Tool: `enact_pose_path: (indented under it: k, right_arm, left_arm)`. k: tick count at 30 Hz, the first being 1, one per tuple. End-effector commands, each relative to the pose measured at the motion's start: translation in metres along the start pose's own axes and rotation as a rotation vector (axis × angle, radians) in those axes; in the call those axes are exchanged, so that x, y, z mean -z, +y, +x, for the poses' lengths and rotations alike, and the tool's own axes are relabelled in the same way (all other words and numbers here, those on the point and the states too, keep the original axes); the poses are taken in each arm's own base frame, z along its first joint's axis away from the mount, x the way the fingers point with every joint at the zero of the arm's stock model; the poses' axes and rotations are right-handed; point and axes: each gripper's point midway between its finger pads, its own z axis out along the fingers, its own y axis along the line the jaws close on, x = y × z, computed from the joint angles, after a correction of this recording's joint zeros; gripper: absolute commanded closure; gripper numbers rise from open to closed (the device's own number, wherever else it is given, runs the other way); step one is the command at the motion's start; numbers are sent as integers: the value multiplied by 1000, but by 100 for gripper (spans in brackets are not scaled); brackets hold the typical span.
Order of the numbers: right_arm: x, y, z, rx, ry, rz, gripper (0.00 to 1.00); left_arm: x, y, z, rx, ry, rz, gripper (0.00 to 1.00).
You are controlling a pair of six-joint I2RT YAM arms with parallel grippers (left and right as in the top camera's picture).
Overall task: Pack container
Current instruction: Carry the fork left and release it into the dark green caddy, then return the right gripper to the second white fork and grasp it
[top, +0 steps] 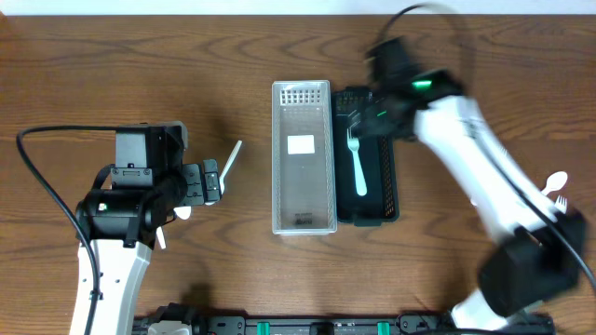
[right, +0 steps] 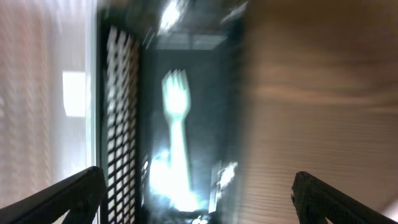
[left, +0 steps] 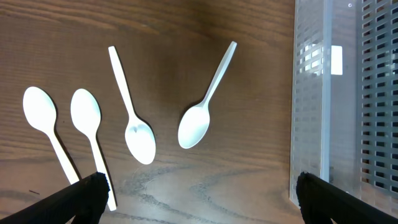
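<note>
A clear plastic container (top: 303,200) stands mid-table with a black slotted container (top: 386,181) touching its right side. A white fork (top: 356,163) lies in the black container and also shows, blurred, in the right wrist view (right: 177,124). My right gripper (top: 371,116) hangs open and empty over the black container's far end (right: 198,199). Several white spoons lie on the wood left of the clear container, among them one (left: 198,121) and another (left: 138,137). My left gripper (top: 216,181) is open and empty above the wood near them (left: 199,202).
More white cutlery (top: 556,186) lies at the table's right edge beside the right arm's base. The clear container's wall (left: 311,93) stands to the right of the left gripper. A black cable (top: 37,177) loops left of the left arm.
</note>
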Motion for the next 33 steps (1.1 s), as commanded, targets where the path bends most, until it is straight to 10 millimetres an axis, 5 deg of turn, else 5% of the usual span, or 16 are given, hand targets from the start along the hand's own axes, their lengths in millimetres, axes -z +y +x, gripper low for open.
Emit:
enact_pose_path:
  k: [1,6,12,22,33]
  right_arm:
    - [58,-66,-29,-190,-162,79,1]
    - [65,-169,-15,-425,-120,210,1]
    - [14,-243,27,-582,26,297,1]
    - [-82,-267,61,-550,198,274,1]
    - [-126,-274,72,-530,255,267,1]
  left_arm:
    - [4,2,-5,-3,-13,-11,2]
    - [4,2,-5,-3,-14,-11,2]
    - [4,2,-5,-3,-13,-11,2]
    - [4,2,-5,-3,-12,-12,2]
    - [4,2,-4,-2,-9,-12,2]
